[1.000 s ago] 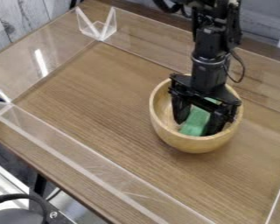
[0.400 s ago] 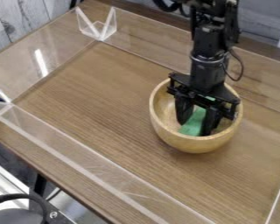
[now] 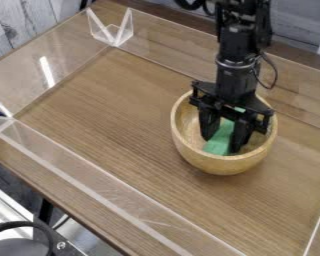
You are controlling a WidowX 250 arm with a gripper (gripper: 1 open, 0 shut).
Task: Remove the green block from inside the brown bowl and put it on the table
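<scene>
The brown bowl (image 3: 188, 148) sits on the table (image 3: 107, 112) at the right of the camera view. Inside it the green block (image 3: 223, 141) leans tilted, one end down on the bowl's floor. My black gripper (image 3: 230, 132) points straight down into the bowl, and its two fingers (image 3: 203, 118) stand on either side of the block, shut on it. The block's upper end is hidden between the fingers.
Low clear acrylic walls (image 3: 72, 176) edge the tabletop along the front and left. A clear acrylic corner piece (image 3: 112, 28) stands at the back left. Bare wood lies to the left of the bowl.
The fingers have drawn in against the green block. The hand has kept its place in the bowl, and the block and bowl have not shifted.
</scene>
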